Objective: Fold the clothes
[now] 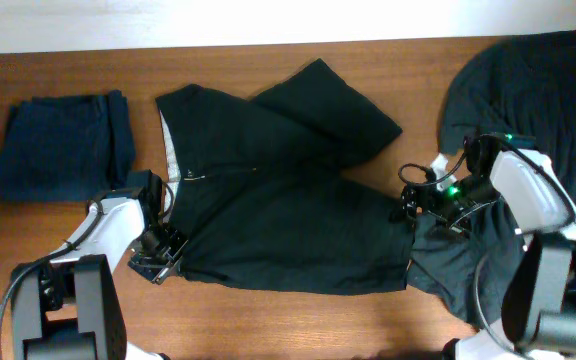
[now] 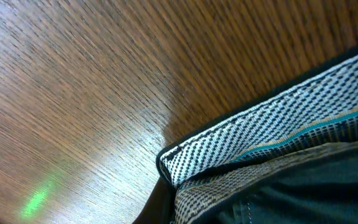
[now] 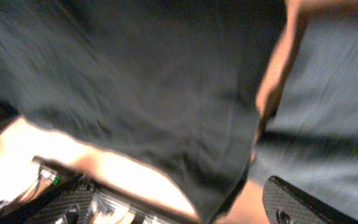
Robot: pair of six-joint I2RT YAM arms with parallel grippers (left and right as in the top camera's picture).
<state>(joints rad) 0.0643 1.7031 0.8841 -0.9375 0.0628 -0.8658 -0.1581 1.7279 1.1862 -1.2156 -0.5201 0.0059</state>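
The black shorts (image 1: 268,210) lie spread across the middle of the table. The white-grey waistband lining (image 1: 169,140) is at the left, and one leg is folded up toward the back right. My left gripper (image 1: 158,248) is at the front-left corner of the waistband. In the left wrist view the checkered lining (image 2: 260,134) fills the frame's right, and the dark fingers (image 2: 159,208) sit closed at its corner. My right gripper (image 1: 413,205) is at the shorts' right hem. In the blurred right wrist view its fingers (image 3: 185,208) stand apart around the hem corner (image 3: 229,193).
A folded navy garment (image 1: 58,145) lies at the far left. A black T-shirt (image 1: 533,85) lies at the right, and its fabric runs under the right arm. Bare wooden table (image 1: 268,320) shows along the front and back edges.
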